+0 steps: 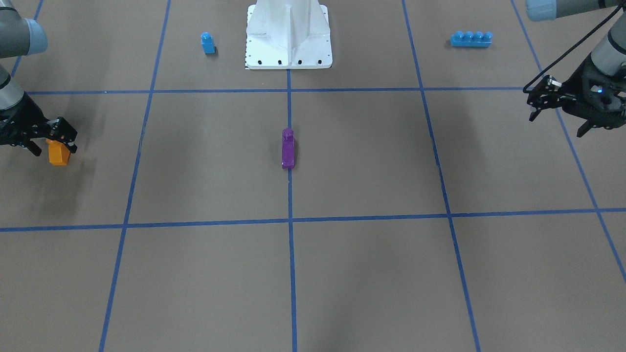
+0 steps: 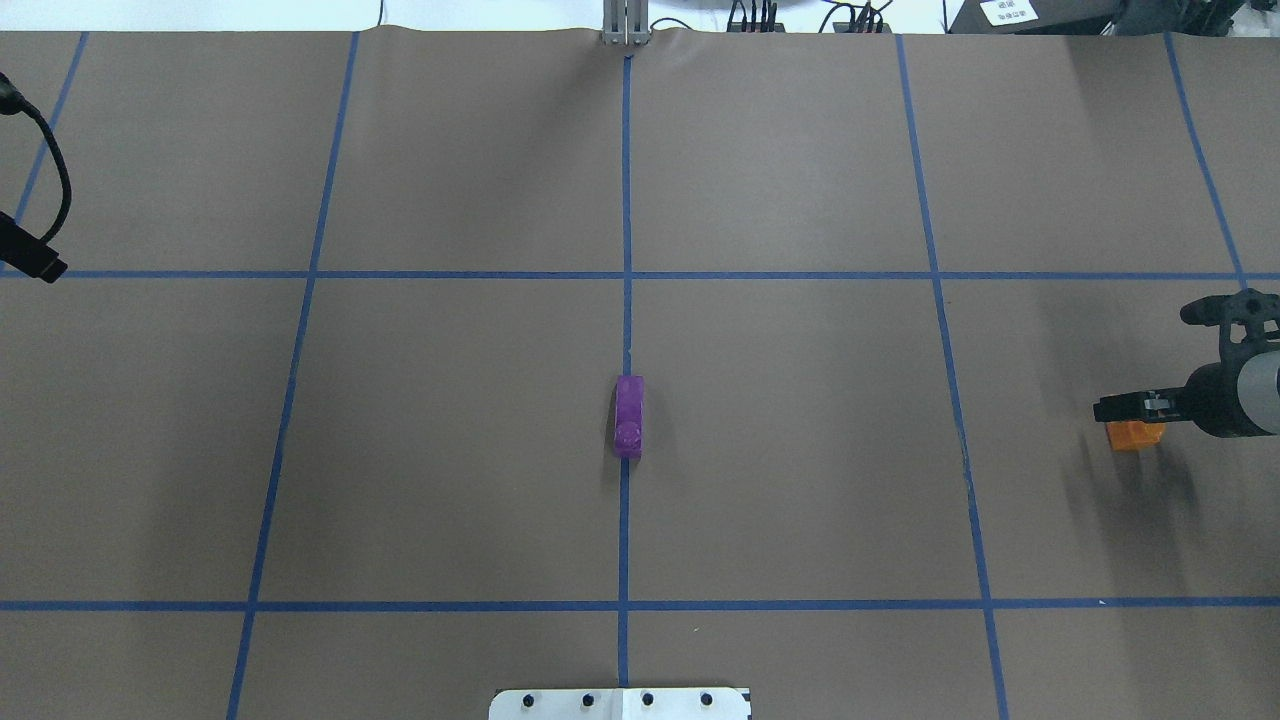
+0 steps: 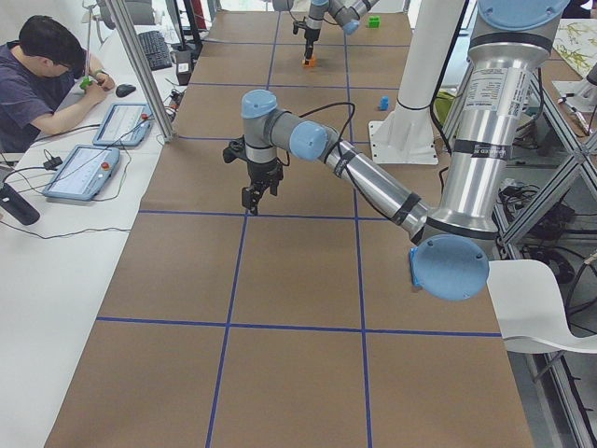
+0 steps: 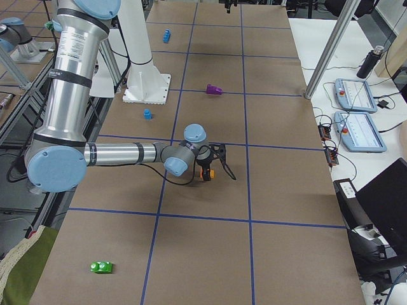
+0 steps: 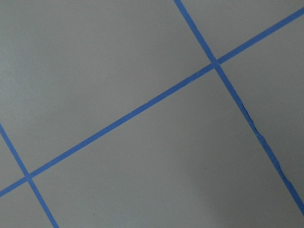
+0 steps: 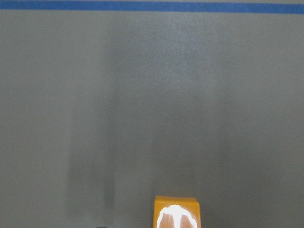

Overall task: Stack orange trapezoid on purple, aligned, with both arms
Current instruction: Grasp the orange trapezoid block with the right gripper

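The orange trapezoid (image 1: pixel 59 154) stands on the table near its right end and also shows in the overhead view (image 2: pixel 1135 435). My right gripper (image 1: pixel 51 145) is low over it, open, with one finger beside the brick and the other apart from it. The right wrist view shows only the brick's stud and top (image 6: pixel 175 214) at the bottom edge. The purple brick (image 1: pixel 288 149) lies on the centre tape line (image 2: pixel 628 415), far from both grippers. My left gripper (image 1: pixel 557 123) hangs open and empty above the table's left end (image 3: pixel 252 198).
A small blue single-stud brick (image 1: pixel 208 43) and a long blue four-stud brick (image 1: pixel 471 39) stand either side of the white robot base (image 1: pixel 288 44). A green brick (image 4: pixel 101 267) lies at the table's far right end. An operator (image 3: pixel 42 79) sits beside the table.
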Controlling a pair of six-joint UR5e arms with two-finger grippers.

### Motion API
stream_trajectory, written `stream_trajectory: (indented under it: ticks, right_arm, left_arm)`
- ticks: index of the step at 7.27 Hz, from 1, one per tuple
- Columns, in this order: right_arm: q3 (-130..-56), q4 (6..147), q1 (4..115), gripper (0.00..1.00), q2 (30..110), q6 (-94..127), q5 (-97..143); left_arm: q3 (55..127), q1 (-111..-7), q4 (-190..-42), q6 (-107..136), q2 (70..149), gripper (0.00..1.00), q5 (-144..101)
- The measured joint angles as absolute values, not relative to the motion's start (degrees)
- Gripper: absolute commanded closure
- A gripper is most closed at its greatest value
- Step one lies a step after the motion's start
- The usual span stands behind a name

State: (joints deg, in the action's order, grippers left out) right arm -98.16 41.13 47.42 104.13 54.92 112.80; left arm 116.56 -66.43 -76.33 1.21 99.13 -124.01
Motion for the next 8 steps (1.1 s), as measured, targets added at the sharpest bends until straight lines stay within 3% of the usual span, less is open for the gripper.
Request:
stream_trajectory:
  ticks: [1, 2, 5, 7, 8]
  right_arm:
    - [-98.16, 41.08, 47.39, 0.55, 105.02, 54.82, 112.60]
    - [-98.18, 41.05, 47.35, 0.62, 105.60, 54.78, 112.41]
    - [-98.56, 41.10, 46.72, 0.63, 105.55, 54.76, 112.40]
    - [-98.76, 41.07, 46.38, 1.00, 105.41, 54.65, 112.41]
    - [-99.24, 41.19, 46.34, 1.00, 105.36, 54.54, 112.51]
  left_arm:
    - [116.60, -66.40, -76.33, 1.33, 99.13, 0.00, -124.01]
    - [116.62, -66.37, -76.36, 1.38, 99.14, 0.00, -124.02]
    - [116.62, -66.36, -76.38, 1.41, 99.14, 0.00, -124.01]
    - [116.50, -66.36, -76.38, 1.41, 99.14, 0.00, -124.01]
    - [116.42, -66.37, -76.38, 1.39, 99.13, 0.00, -124.01]
